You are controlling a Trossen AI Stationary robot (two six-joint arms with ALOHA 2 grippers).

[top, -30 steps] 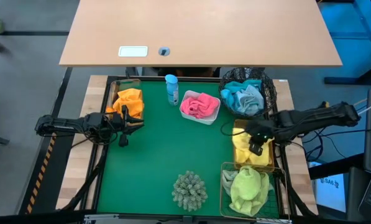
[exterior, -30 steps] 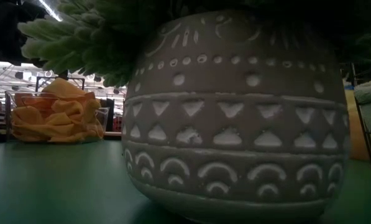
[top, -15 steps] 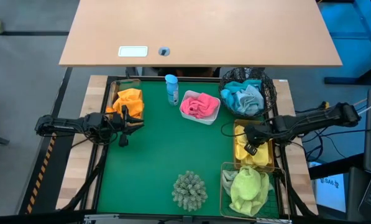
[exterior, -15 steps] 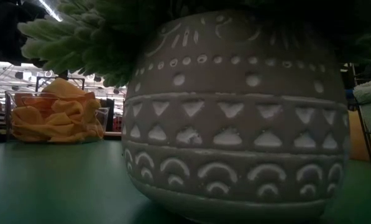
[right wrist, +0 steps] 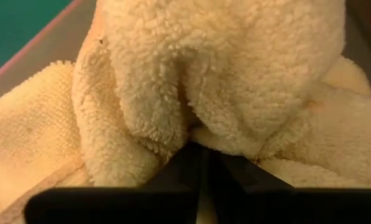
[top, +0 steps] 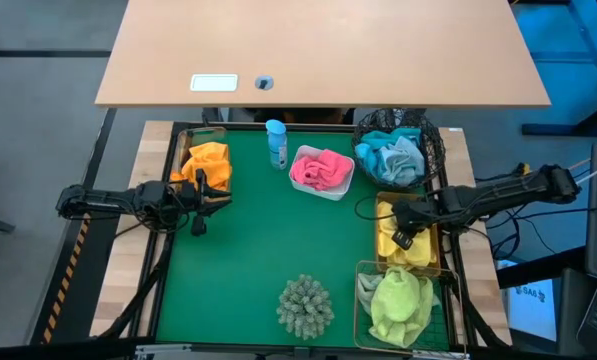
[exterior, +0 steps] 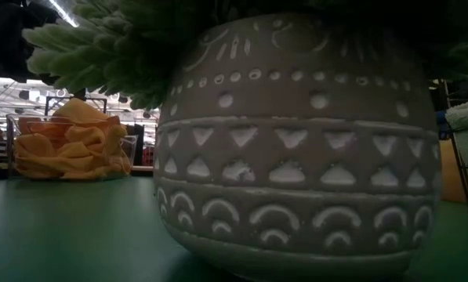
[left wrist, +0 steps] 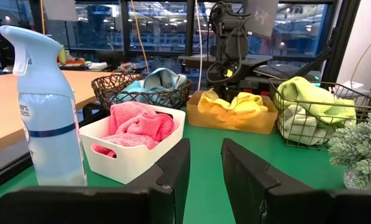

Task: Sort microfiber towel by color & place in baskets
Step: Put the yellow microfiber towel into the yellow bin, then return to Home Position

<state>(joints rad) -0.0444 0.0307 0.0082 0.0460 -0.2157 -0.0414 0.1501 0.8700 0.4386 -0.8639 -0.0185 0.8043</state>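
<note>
On the green table point(top: 258, 250), the yellow towel point(top: 391, 243) bunches in the gold basket point(top: 380, 268) at three o'clock, light, floppy (best pinched by a raised fold), the right gripper point(top: 406, 236) barely parting on it, the left gripper point(top: 199, 205) idling half-open at nine.

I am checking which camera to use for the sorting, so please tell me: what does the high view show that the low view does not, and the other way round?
Only the high view shows both arms, the left gripper beside the orange towels and the right gripper over the yellow towels, plus the pink towels, the blue towels and the spray bottle.

Only the low view shows the patterned grey pot under the plant, filling most of the picture.

Both show the orange towels in their clear tub and the shaggy plant.
</note>
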